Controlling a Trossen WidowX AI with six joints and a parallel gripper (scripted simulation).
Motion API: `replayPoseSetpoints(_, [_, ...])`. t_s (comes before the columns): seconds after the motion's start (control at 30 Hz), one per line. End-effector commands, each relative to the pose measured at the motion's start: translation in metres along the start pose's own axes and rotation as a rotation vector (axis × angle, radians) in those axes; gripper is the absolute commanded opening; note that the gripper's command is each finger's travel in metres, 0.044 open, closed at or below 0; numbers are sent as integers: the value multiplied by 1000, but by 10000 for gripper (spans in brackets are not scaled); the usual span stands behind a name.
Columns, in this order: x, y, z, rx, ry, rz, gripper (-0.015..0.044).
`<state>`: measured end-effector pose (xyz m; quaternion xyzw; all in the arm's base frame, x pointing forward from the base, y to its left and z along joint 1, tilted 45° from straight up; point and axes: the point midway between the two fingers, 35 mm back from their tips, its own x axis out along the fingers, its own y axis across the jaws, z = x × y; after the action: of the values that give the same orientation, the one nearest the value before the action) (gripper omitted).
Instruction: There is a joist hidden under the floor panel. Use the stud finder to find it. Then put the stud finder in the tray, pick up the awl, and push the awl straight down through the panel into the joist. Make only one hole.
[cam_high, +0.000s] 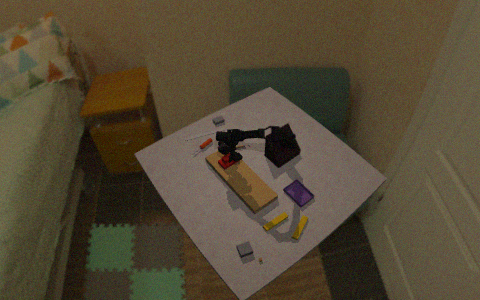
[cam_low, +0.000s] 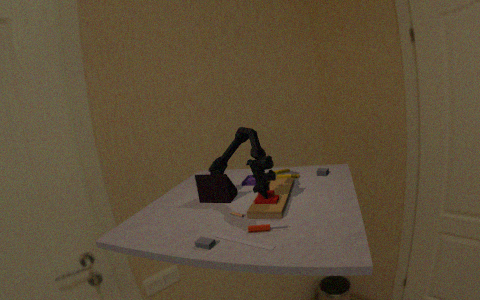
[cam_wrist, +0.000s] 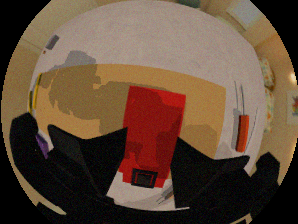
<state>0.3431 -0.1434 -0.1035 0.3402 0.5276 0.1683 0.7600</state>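
Observation:
The red stud finder (cam_high: 226, 161) (cam_low: 267, 200) (cam_wrist: 152, 112) is between my fingers; my gripper (cam_high: 231, 156) (cam_low: 264, 194) (cam_wrist: 150, 132) is shut on it. It is at the end of the wooden floor panel (cam_high: 258, 194) (cam_low: 265, 213) (cam_wrist: 206, 100) nearer the awl, flat on it or just above; I cannot tell which. Its small dark window shows no clear light. The awl (cam_high: 206, 144) (cam_low: 259, 228) (cam_wrist: 242, 133), with an orange-red handle and thin shaft, lies on the table beyond that end. The purple tray (cam_high: 298, 193) (cam_low: 248, 180) (cam_wrist: 42, 146) is empty. The joist is hidden.
Two yellow bars (cam_high: 275, 221) (cam_high: 300, 227) lie past the panel's far end. Grey blocks (cam_high: 218, 120) (cam_high: 244, 249) stand near opposite table edges. A thin rod (cam_low: 245, 243) and a small tan-handled tool (cam_low: 237, 214) lie near the awl. The dark box (cam_high: 282, 147) is at the arm's base.

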Motion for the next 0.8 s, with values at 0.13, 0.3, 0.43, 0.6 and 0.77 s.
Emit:
replayPoseSetpoints(0.13, [1, 34, 0, -2, 1, 9, 0])
replayPoseSetpoints(0.3, [1, 52, 0, -1, 1, 10, 0])
replayPoseSetpoints(0.43, [1, 67, 0, -1, 1, 11, 0])
replayPoseSetpoints(0.6, [1, 86, 0, 0, 2, 12, 0])
replayPoseSetpoints(0.77, [1, 104, 0, 1, 2, 13, 0])
